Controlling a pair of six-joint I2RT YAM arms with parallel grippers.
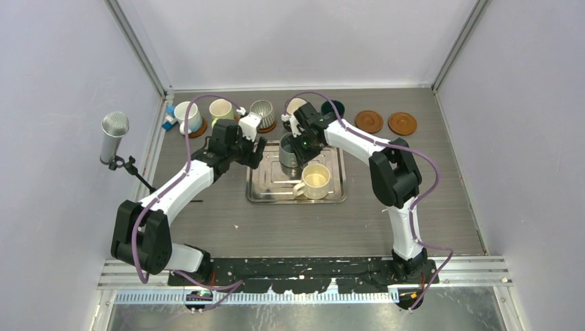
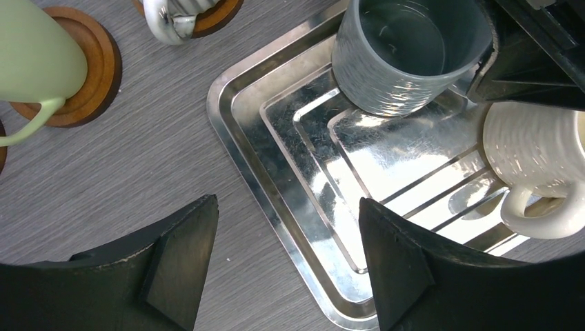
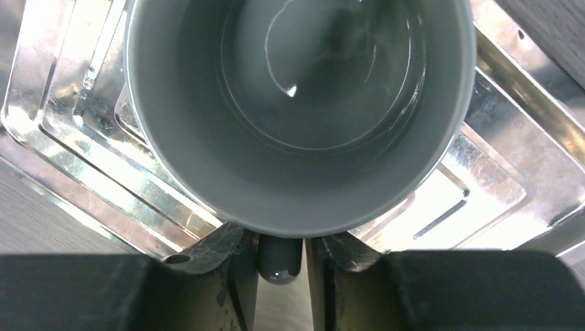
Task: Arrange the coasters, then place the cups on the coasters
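Note:
A grey-blue cup stands at the back left of the steel tray, and my right gripper is shut on its handle. From above, that gripper sits to the right of the grey-blue cup. A cream cup lies in the same tray. My left gripper hangs open and empty over the tray's left rim. At the back, cups rest on coasters: a white one, a pale green one and a ribbed grey one. Two coasters lie bare at the back right.
A microphone on a stand rises at the left wall. A small blue object lies by the back left corner. Another pale cup and a dark teal cup stand behind the right arm, partly hidden.

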